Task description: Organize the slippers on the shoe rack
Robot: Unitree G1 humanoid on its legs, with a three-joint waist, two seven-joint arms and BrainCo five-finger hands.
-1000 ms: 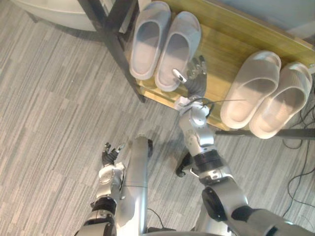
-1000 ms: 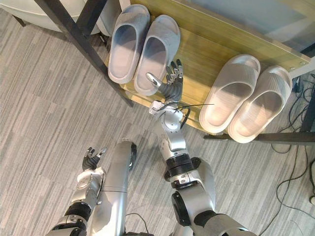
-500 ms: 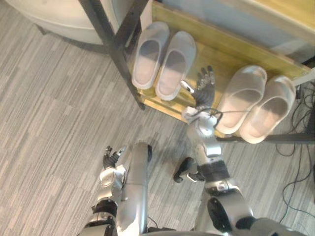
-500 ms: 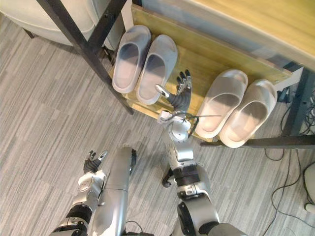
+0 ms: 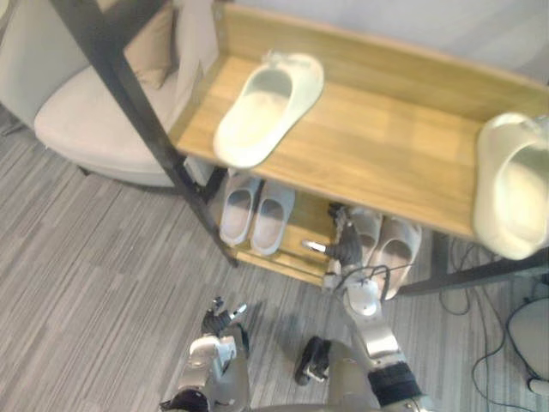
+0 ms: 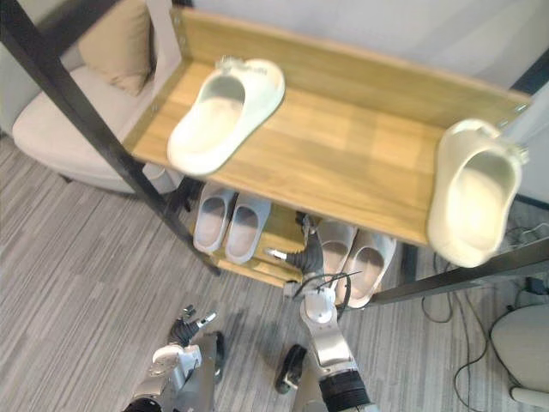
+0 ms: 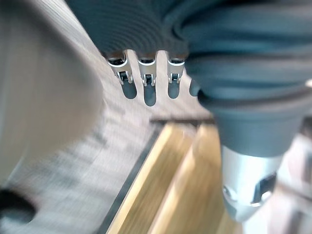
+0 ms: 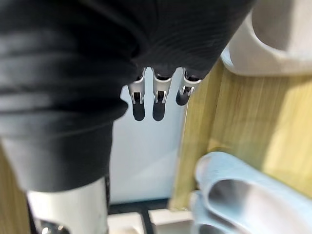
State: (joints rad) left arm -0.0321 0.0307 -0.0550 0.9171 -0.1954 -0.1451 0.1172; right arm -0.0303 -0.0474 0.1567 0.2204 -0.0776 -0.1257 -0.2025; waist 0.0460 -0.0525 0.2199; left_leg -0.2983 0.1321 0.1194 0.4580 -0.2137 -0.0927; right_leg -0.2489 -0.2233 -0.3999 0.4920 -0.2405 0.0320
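Slippers of smooth moulded foam, open at the heel, sit on both levels of the wooden shoe rack (image 5: 369, 146). On the top shelf we see one cream slipper (image 5: 268, 107) lying at an angle near the left end. A second cream slipper (image 5: 513, 184) lies well apart from it at the right end, its heel jutting past the front edge. On the lower shelf a grey pair (image 5: 238, 210) and a pale pair (image 5: 396, 257) each lie side by side. Between them our right robot hand (image 5: 346, 247) reaches in with fingers straight and thumb spread, holding nothing. Our left robot hand (image 5: 221, 316) hangs low over the carpet floor (image 5: 94, 283), fingers relaxed and empty.
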